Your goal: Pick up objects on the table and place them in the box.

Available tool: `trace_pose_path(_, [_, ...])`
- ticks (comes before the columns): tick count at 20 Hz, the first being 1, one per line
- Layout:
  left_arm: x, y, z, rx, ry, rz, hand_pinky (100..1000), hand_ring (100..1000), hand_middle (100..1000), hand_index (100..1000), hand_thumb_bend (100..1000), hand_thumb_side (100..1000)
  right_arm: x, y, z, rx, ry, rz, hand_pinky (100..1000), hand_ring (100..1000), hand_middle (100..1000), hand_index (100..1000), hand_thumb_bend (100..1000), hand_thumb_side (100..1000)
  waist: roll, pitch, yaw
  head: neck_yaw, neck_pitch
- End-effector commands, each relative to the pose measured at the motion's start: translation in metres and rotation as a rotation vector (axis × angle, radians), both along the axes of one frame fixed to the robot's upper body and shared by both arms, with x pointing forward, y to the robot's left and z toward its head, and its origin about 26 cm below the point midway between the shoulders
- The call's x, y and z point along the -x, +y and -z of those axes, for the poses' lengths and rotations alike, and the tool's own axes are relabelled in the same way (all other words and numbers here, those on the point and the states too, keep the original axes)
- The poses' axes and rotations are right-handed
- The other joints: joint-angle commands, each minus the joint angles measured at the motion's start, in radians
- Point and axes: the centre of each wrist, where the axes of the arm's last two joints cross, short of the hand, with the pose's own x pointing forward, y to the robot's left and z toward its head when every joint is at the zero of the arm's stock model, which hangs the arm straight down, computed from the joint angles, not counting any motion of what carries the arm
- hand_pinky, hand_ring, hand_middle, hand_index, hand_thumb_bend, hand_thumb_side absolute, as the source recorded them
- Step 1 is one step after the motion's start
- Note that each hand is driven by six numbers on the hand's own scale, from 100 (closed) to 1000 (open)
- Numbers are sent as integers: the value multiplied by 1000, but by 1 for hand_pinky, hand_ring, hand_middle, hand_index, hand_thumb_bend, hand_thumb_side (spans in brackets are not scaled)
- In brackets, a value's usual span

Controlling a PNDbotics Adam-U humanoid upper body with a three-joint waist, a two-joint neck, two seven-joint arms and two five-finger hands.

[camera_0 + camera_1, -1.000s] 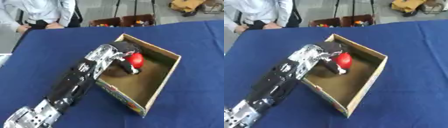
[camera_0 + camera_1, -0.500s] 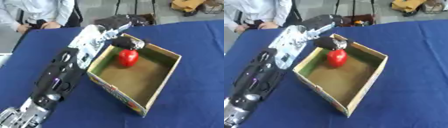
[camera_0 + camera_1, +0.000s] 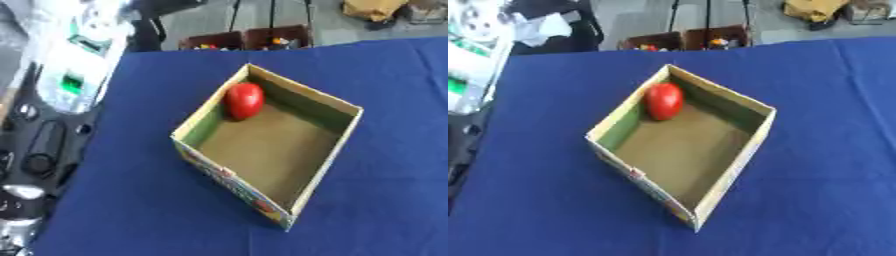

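Illumination is bright, even and diffuse. The box [image 3: 325,145] casts only a soft shadow on its own floor. Both views are slightly soft overall. The robot arm [image 3: 61,85] at the left edge is heavily motion-blurred (its pale panels smear into glare).

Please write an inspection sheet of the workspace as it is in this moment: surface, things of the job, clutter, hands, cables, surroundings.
Surface: table covered with dark blue cloth.
Job's things: open cardboard box stands askew on the cloth; one red round object, perhaps a tomato or apple, lies inside it in the far left corner, against the wall.
Clutter: nothing seen on the cloth outside the box.
Hands: only the left hand is partly in view, at the top left; the left arm, black and silver, shows along the left edge, raised away from the box.
Cables: nothing seen.
Surroundings: two dark bins with small coloured things beyond the far table edge; a tan shape on the floor behind.
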Motion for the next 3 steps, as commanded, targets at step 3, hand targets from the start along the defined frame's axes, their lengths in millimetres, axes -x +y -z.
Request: trace_pose_path(3, [33, 28, -13, 415, -256, 57, 620, 743, 724, 951, 367, 895, 6, -5, -11, 20, -46, 33, 760, 751, 709, 726, 100, 1000, -28, -7, 15, -17, 4])
